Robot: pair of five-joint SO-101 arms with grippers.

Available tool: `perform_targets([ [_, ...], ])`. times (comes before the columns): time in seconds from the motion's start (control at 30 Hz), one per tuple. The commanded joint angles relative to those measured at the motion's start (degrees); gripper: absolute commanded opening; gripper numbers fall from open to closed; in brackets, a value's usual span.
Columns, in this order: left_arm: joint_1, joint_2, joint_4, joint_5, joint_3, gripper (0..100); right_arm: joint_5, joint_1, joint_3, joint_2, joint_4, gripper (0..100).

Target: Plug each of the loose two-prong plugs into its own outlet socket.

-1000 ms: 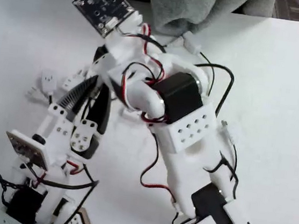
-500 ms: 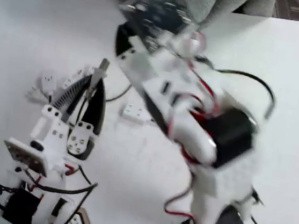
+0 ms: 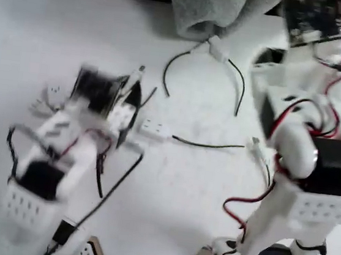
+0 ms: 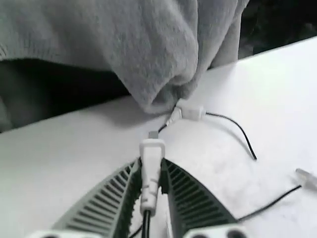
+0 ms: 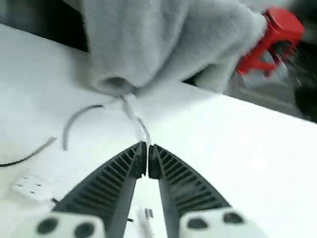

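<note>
1. Now, the main risk as we see it: the left pincer [image 4: 151, 168] is clamped on a two-prong plug [image 4: 151, 148] by its body. The metal tip points out past the fingertips and the cord trails back between the jaws. If the plug twists in that narrow hold, we reckon the prongs will miss their slots.
2. Next worry: the socket block [image 3: 152, 127] lies loose on the worktop, a little left of the middle, with its black cord running off to the right. Push on it with one arm and we judge it slides instead of taking the plug.
3. Over toward the far right corner, the right pincer [image 5: 147, 151] has its jaws pressed together on nothing. It is well apart from the block, so nothing braces it.
4. And positions: the held plug sits between the left jaws, near the socket block. A second plug [image 3: 215, 46] rests near the far edge, just beside the grey cloth [image 3: 215, 9] and well apart from both pincers.
</note>
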Motion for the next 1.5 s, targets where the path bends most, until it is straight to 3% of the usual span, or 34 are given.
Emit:
perform_targets([
  [0.0, 0.57, 13.05, 13.1, -0.53, -21.1, 2, -0.18, 10.51, 6.42, -1.36, 0.31, 1.9],
  [0.4, 0.57, 53.23, 47.74, -0.7, -70.51, 2, -0.09, 20.97, 43.69, -1.45, -14.81, 1.9],
  [0.5, 1.27, 63.52, 53.27, -0.53, -82.02, 2, -0.18, 22.73, 54.51, -1.45, -21.58, 1.9],
  [0.6, 2.51, 70.29, 53.63, -0.35, -88.09, 2, -0.18, 23.16, 64.53, -1.27, -28.44, 1.9],
  [0.8, 5.32, 76.7, 53.63, 1.05, -88.88, 2, -0.18, 22.73, 82.37, -1.27, -39.78, 2.0],
  [1.0, 1.63, 81.45, 53.63, 1.14, -87.38, 2, 0.26, 22.99, 95.74, -1.45, -52.26, 2.0],
  [1.47, 1.19, 81.71, 53.54, 8.35, -71.3, 2, 0.35, 22.55, 97.32, -1.36, -53.49, 2.0],
])
